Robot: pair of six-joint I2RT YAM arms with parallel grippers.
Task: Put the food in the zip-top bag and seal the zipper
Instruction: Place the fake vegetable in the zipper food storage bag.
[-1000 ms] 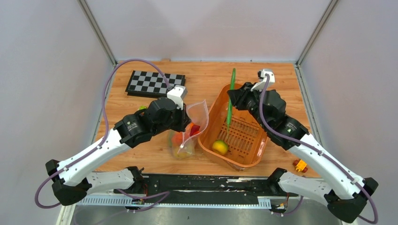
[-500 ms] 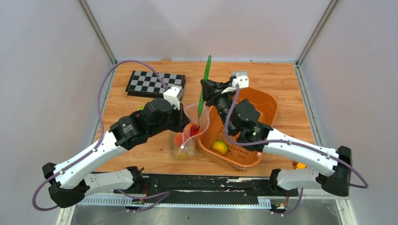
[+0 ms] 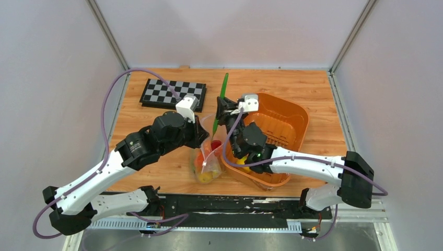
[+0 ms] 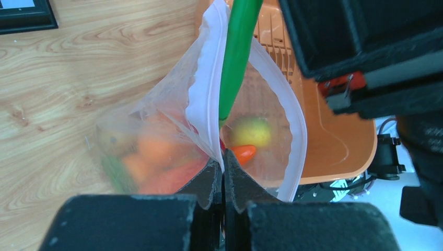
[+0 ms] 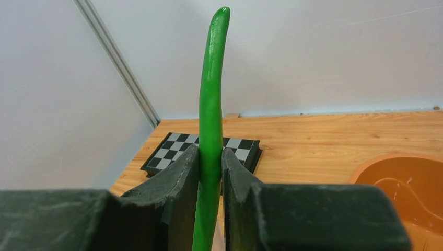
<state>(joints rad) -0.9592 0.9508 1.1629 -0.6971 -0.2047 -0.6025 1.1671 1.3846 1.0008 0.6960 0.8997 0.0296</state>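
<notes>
While clamping the left gripper (image 4: 223, 170) tight on the rim of the clear crinkly zip-top bag (image 4: 130, 136) at lower centre of the left wrist view, holding its mouth agape, pale zipper strip (image 4: 201, 94) curving up toward the top edge. Orange, red and green toy food pieces (image 4: 151, 159) heaped inside the bag, centre-left. Squeezed upright in the right gripper (image 5: 210, 157), a long slender green toy vegetable (image 5: 211, 89), lower tip dipped into the bag's mouth. Seen from overhead, bag at centre, just beside the left wall of the orange plastic basket (image 3: 292, 112); black-and-white checkered board (image 3: 172, 93) at upper left
</notes>
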